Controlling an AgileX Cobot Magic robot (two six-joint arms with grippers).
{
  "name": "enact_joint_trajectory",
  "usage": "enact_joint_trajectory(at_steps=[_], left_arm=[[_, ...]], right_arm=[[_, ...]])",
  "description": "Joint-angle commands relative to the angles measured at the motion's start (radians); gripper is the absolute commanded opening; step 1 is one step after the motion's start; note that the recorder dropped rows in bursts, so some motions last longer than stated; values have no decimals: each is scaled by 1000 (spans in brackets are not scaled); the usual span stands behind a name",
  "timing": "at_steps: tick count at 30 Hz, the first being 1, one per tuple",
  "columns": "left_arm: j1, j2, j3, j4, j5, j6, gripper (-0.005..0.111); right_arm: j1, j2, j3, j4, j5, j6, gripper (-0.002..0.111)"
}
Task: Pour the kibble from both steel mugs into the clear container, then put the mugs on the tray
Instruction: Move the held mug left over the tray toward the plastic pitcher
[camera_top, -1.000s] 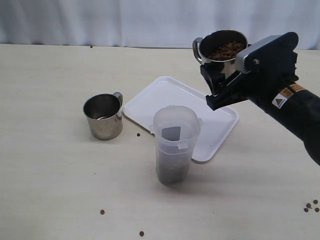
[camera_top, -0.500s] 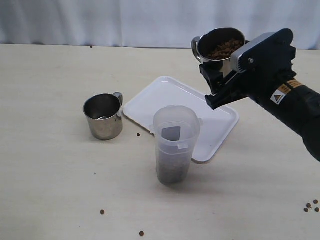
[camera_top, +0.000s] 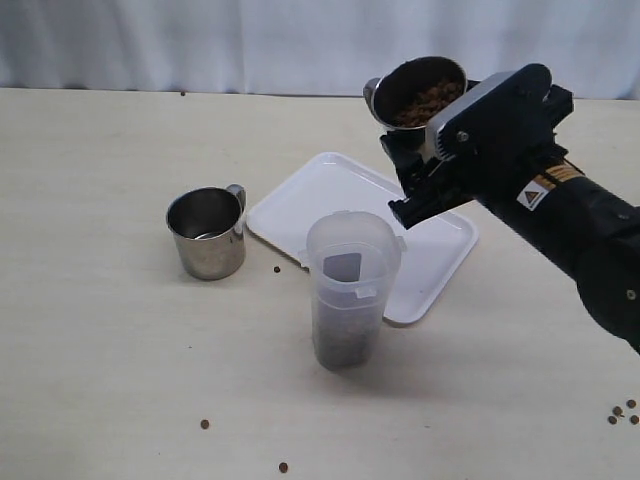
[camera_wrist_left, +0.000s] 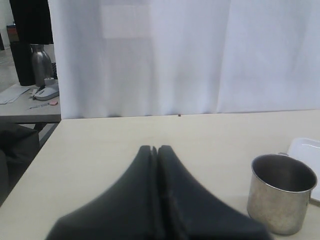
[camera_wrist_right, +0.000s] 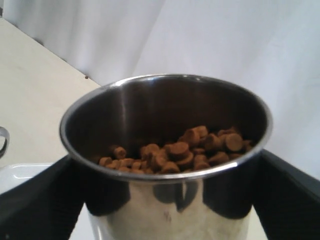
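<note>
Jaws of our right gripper (camera_top: 418, 150) clamp wide around the full mug (camera_top: 412, 88), held high at one o'clock from the container (camera_top: 350, 285), over the tray (camera_top: 335, 195), which we judge sets up the pour. Its long axis leans slightly off upright, mouth tipping toward the container, handle at nine o'clock; kibble (camera_wrist_right: 175, 150) sits inside. Our left gripper (camera_wrist_left: 156, 150) is closed on nothing, away from the empty mug (camera_top: 207, 235) at ten o'clock of the container.

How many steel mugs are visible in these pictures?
2. The first mug stands on the table beside the white tray. The second mug, with kibble inside, is held up in the air by the right gripper. No other seems hidden.
</note>
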Motion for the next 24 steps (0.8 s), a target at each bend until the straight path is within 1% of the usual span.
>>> enact_joint_trajectory(at_steps=[1, 8, 11, 13, 14, 15, 16, 18, 24], left_arm=[[2, -7, 2, -1, -5, -3, 0], [2, -7, 2, -1, -5, -3, 0], [2, -7, 2, -1, -5, -3, 0], [2, -7, 2, -1, -5, -3, 0], [2, -7, 2, -1, -5, -3, 0], [2, -7, 2, -1, -5, -3, 0], [2, -7, 2, -1, -5, -3, 0], [2, -7, 2, -1, -5, -3, 0], [2, -7, 2, -1, -5, -3, 0]], right_arm=[[22, -13, -7, 37, -32, -43, 5], [22, -10, -7, 38, -32, -45, 5], [22, -12, -7, 103, -50, -45, 5], [22, -21, 11, 134, -28, -141, 5], [22, -22, 37, 134, -43, -227, 5], [22, -22, 59, 134, -67, -256, 5], [22, -22, 89, 134, -119, -249, 5], [22, -22, 119, 104, -164, -232, 5], [22, -22, 140, 48, -157, -196, 5]])
